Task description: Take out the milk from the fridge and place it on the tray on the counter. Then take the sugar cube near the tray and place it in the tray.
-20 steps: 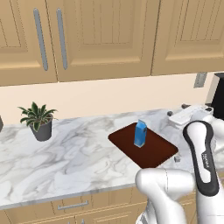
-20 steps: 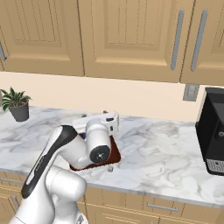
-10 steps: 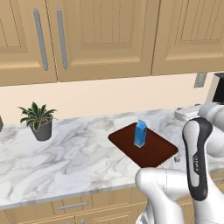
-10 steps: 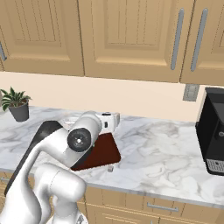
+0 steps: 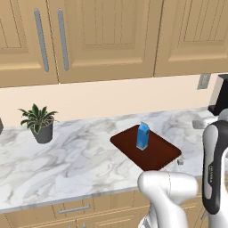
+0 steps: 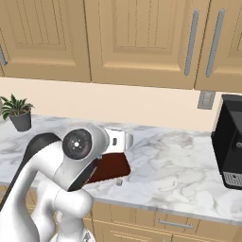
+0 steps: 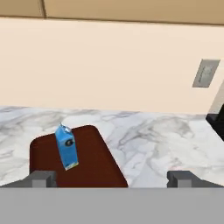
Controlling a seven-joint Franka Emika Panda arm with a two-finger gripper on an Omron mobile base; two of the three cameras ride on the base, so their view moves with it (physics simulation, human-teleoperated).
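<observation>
Standing upright on the tray: the milk. Lying on the worktop just beside the tray's corner: the sugar cube. Hovering with fingers spread wide, gripping nothing: the end effector.

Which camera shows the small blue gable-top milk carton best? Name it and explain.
The left base view: the small blue gable-top milk carton stands upright, whole and unobstructed, on the dark reddish-brown rectangular tray. The hand view also shows the whole carton, slightly blurred, on the tray. In the right base view the arm covers that part of the tray.
</observation>
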